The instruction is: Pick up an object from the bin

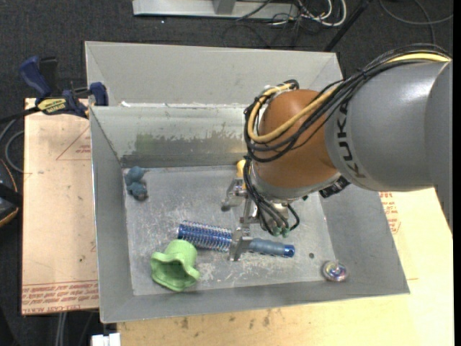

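Note:
My gripper [240, 245] reaches down at the middle of the bin floor, its fingertips on the middle of a blue brush [209, 235] with a bristled left end and a smooth blue handle [277, 249] running right. The fingers stand on either side of the brush where bristles meet handle. Just left of the bristles, near the front wall, lies a green crumpled soft thing [175, 264].
A small grey-blue lump [135, 184] sits at the back left of the floor. In the front right corner rests a little shiny round piece [334, 270]. The arm with its orange cover and cables hangs over the right half.

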You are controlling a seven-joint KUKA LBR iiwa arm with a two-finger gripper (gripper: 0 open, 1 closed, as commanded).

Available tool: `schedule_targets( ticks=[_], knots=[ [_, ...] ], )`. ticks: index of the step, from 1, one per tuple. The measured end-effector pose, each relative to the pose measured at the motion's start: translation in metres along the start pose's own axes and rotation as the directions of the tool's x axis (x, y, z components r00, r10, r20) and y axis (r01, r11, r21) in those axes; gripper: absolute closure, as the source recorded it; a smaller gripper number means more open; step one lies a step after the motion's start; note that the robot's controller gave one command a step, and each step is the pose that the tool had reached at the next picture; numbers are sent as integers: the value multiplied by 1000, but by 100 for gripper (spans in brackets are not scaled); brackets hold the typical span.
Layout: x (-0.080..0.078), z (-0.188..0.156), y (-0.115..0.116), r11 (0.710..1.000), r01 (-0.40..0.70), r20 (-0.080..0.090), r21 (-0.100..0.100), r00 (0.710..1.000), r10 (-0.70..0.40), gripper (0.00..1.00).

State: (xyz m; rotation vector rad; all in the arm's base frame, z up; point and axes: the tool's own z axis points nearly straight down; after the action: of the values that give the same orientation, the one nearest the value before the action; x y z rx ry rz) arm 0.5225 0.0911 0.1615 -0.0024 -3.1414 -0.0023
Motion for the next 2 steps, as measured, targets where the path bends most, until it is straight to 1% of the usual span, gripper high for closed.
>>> schedule_targets(
  ticks=[1,2],
  knots=[
    [10,78,7,1000,29,-7,1,1000,-29,0],
    [8,74,7,1000,28,0,0,1000,-28,100]
  ],
)
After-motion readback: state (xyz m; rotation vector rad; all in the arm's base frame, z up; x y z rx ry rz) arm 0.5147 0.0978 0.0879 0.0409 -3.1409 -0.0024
